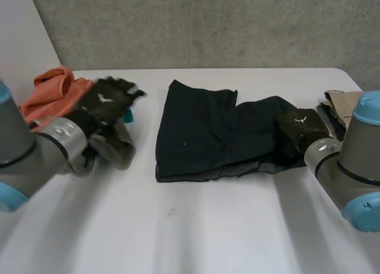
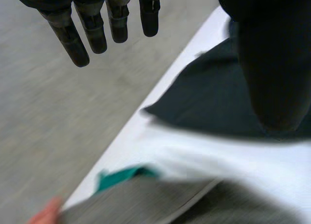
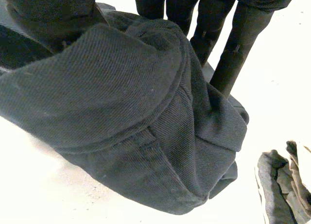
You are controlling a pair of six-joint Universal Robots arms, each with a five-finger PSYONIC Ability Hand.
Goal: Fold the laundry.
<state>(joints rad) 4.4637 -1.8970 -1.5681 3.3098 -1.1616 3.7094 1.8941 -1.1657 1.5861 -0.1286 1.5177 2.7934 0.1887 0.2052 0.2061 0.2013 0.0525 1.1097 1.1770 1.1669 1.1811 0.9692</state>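
Navy trousers [image 1: 202,131] lie crumpled on the white surface [image 1: 196,226] between both arms. The right robot hand [image 1: 300,126] grips their end, with cloth bunched between its thumb and fingers [image 3: 235,54]. The left robot hand [image 1: 107,101] hovers with its fingers [image 2: 68,39] straight and holding nothing. Under it lies a grey garment [image 1: 116,149], beside an orange garment [image 1: 50,93].
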